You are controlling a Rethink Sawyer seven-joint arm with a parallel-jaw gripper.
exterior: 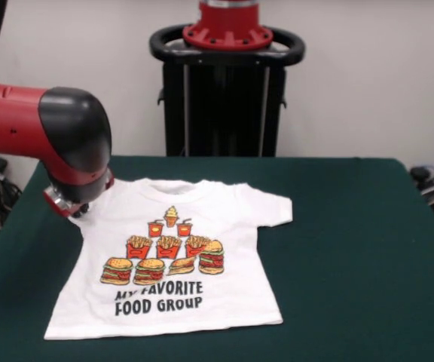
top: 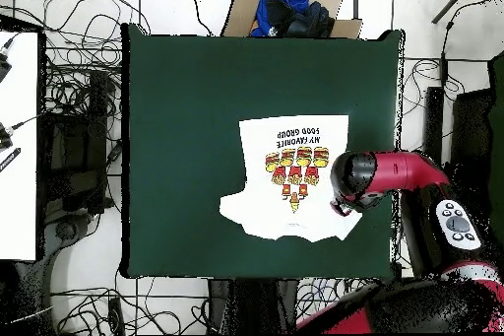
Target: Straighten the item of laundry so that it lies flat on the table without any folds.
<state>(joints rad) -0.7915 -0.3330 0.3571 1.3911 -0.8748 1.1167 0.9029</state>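
White cotton-like fabric, the item of laundry (exterior: 175, 260), lay print-up on the table (exterior: 353, 249) in the front view, its hem toward the near edge and its collar toward the far edge. One sleeve extended flat; the other was hidden beneath the arm's wrist. The gripper (exterior: 72, 205) sat at that hidden sleeve, and its opening could not be determined.

In the overhead view, the item of laundry (top: 292, 169) lay nearer one side edge of the table (top: 177, 155). The gripper (top: 346, 204) was covered by the arm, its opening likewise undetermined.
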